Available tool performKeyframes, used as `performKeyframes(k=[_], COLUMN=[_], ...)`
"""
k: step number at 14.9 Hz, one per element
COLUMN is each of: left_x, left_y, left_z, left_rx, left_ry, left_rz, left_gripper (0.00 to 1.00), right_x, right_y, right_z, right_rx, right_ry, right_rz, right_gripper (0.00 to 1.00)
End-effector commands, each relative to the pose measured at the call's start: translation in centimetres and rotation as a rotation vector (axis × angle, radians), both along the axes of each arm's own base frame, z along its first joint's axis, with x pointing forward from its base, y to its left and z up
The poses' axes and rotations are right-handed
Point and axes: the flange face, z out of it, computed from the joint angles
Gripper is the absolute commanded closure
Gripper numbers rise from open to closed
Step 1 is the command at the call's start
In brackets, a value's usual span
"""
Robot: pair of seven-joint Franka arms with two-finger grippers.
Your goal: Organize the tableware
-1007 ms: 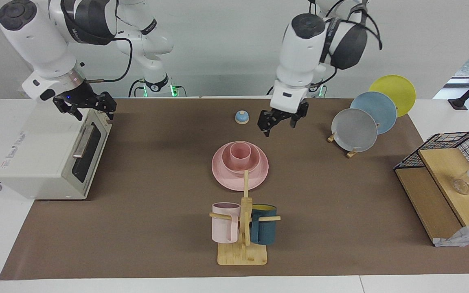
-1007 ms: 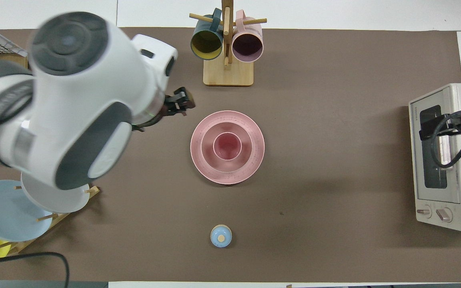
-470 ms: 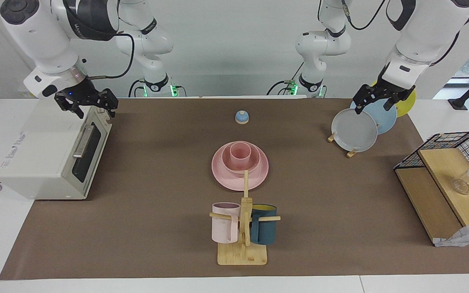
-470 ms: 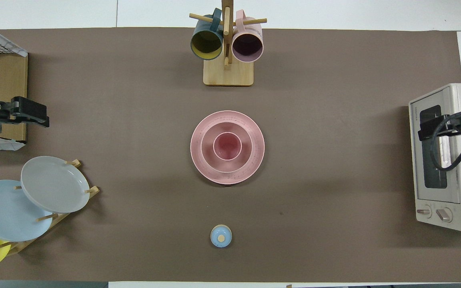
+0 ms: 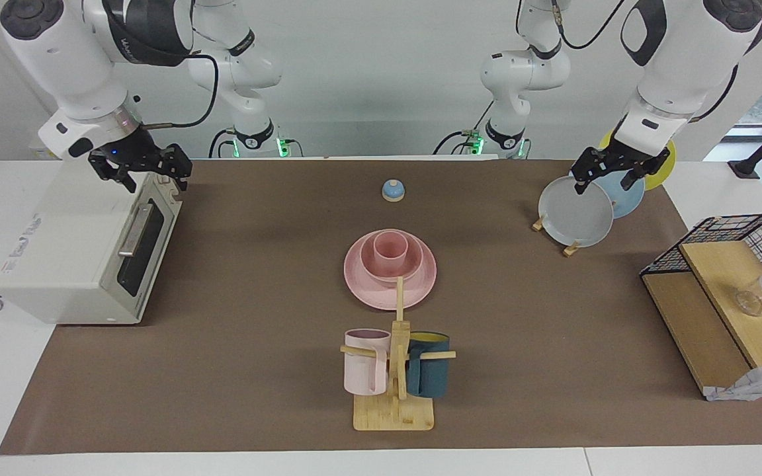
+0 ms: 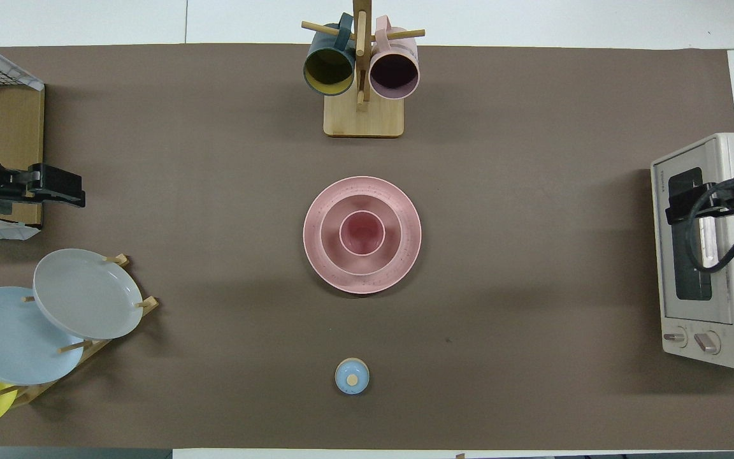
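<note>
The pink plate (image 5: 357, 283) lies at the middle of the table, also in the overhead view (image 6: 313, 254). The pink bowl (image 5: 368, 266) (image 6: 329, 247) sits on it, and the pink cup (image 5: 391, 252) (image 6: 362, 233) stands upright in the bowl. My left gripper (image 5: 603, 182) (image 6: 79, 192) is open and empty, up in the air near the plate rack at the left arm's end. My right gripper (image 5: 152, 178) (image 6: 676, 208) is open and empty over the toaster oven. Neither touches the pink set.
A wooden mug tree (image 5: 394, 413) (image 6: 362, 118) with a pale pink and a dark blue mug stands farther from the robots than the pink set. A small blue knobbed lid (image 5: 393, 190) (image 6: 352, 376) lies nearer. Grey plate (image 5: 576, 215), toaster oven (image 5: 77, 258) and a wire-and-wood shelf (image 5: 718, 297) stand at the ends.
My left arm swung away from beside the pink set to near the plate rack at its end of the table, then shifted slightly. The right arm barely moved. The pink set stayed put.
</note>
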Motion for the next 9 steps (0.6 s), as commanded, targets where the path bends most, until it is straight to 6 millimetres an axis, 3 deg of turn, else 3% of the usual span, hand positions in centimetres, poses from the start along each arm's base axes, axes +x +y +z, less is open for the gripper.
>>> performKeyframes(k=[1, 6, 9], left_x=[-1.1, -2.0, -2.3], left_y=[0.3, 0.6, 0.8], left_z=[0.4, 2.4, 1.3], left_rx=[-0.004, 0.001, 0.002], left_ry=[0.021, 0.053, 0.064], left_rz=[-0.004, -0.005, -0.021], left_gripper=[0.00, 0.00, 0.00], right_x=[-0.4, -0.4, -0.4], right_y=[-0.1, -0.1, -0.1], right_z=[0.3, 0.3, 0.3], right_rx=[0.009, 0.009, 0.009], right_ry=[-0.001, -0.001, -0.001], right_rz=[0.011, 0.011, 0.011], right_gripper=[0.00, 0.00, 0.00])
